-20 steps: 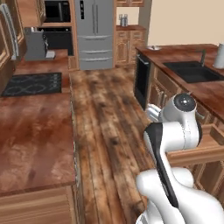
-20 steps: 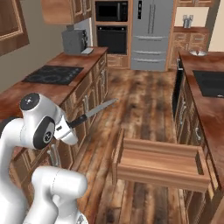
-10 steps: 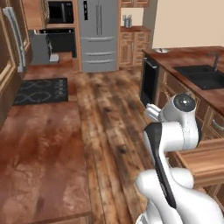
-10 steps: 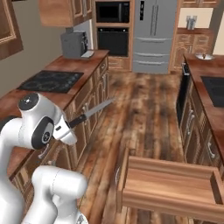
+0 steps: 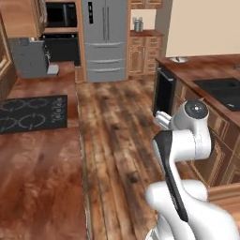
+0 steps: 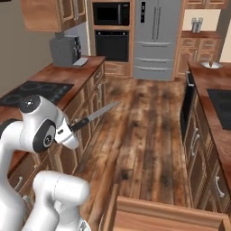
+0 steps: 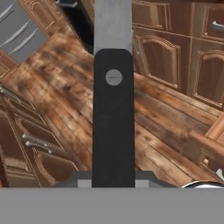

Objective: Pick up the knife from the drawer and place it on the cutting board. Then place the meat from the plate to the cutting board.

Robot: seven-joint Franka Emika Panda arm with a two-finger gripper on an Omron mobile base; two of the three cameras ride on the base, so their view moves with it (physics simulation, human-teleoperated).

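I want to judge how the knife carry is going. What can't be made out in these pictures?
- Drawer: cut off by the bottom edge in the right base view.
- Blade tip: cut off by the hand view's top edge.

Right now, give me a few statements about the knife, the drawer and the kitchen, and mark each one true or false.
1. The gripper holds the knife by its dark handle. True.
2. The knife lies inside the drawer. False: it is held in the air, blade pointing out over the wooden floor.
3. The drawer stands pulled open. True.
4. The knife's handle is bright red. False: it is near-black.
5. A grey refrigerator stands at the far end of the kitchen. True.
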